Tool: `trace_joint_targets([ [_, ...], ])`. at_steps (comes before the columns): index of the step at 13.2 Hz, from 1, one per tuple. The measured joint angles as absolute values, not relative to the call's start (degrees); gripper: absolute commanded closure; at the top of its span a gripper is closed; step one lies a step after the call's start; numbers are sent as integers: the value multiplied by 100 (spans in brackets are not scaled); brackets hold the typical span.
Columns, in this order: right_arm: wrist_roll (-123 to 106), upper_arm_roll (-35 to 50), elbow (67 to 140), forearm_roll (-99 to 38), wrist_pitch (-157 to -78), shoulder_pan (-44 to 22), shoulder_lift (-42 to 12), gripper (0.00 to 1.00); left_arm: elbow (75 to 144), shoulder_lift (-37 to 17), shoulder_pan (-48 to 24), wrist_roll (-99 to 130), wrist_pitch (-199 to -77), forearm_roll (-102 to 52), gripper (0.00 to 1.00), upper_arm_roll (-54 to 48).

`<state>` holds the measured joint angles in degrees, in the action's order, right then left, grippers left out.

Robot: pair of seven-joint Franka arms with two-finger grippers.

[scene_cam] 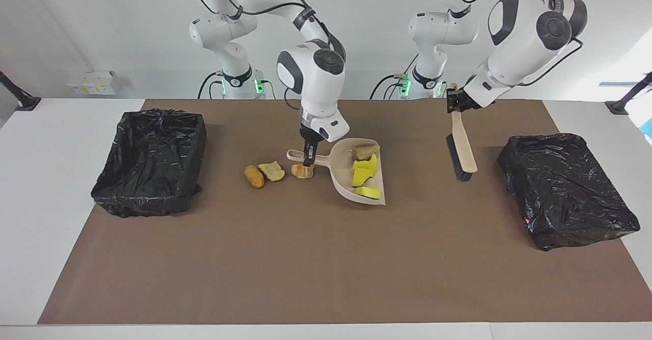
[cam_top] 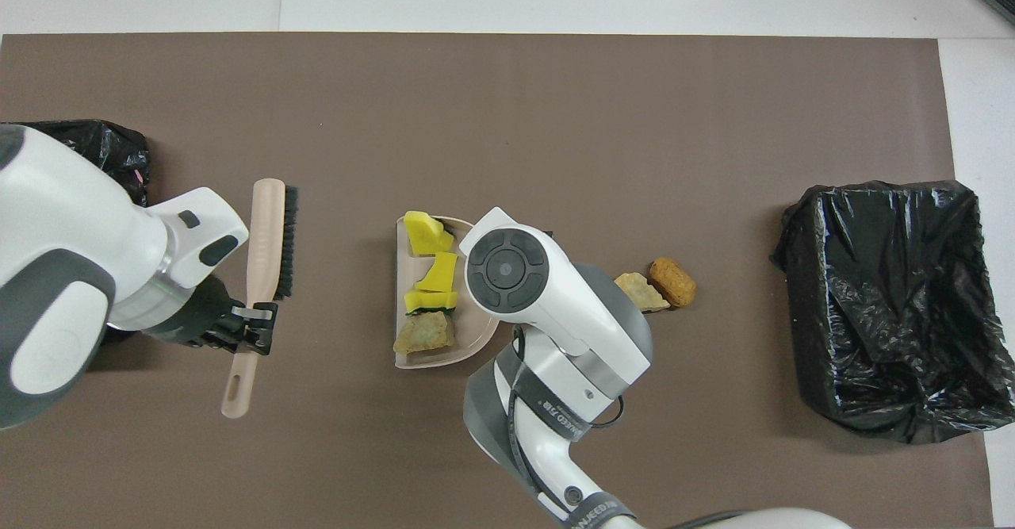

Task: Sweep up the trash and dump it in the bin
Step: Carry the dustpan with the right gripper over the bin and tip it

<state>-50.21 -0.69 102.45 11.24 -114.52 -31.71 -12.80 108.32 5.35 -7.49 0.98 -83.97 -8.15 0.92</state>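
Right gripper (scene_cam: 307, 157) pinching dustpan (scene_cam: 356, 179) handle mid-table, four trash (scene_cam: 364, 172) lumps riding inside; three lumps (scene_cam: 275, 171) lying toward open bin (scene_cam: 150, 161); left gripper (scene_cam: 455, 101) clamping brush (scene_cam: 461, 146), hanging beside covered bin (scene_cam: 565, 189)

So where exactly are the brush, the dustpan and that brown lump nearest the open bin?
brush (scene_cam: 462, 146), facing view, on the wooden back above the bristles.
dustpan (scene_cam: 342, 176), facing view, on the bare pan floor near the handle.
brown lump (scene_cam: 253, 176), facing view, on its middle.
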Motion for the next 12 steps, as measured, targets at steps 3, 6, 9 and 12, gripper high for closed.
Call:
trace_joint_targets([
  [3,-5674,-75,10245,1125,-11302,-2681,-940,100,11209,584,-851,167,-8384,-829,100,-25],
  [6,-6626,-83,10247,1125,-11132,-2035,-725,100,11571,601,-1783,1082,-8648,-996,100,-122],
  [9,-7550,-90,10247,1121,-11121,-1338,-591,100,11978,594,-2733,1875,-9240,-1363,100,-171],
  [12,-8488,-98,10248,1040,-11052,-649,-501,100,12583,517,-3633,2519,-10361,-1626,100,-194],
])
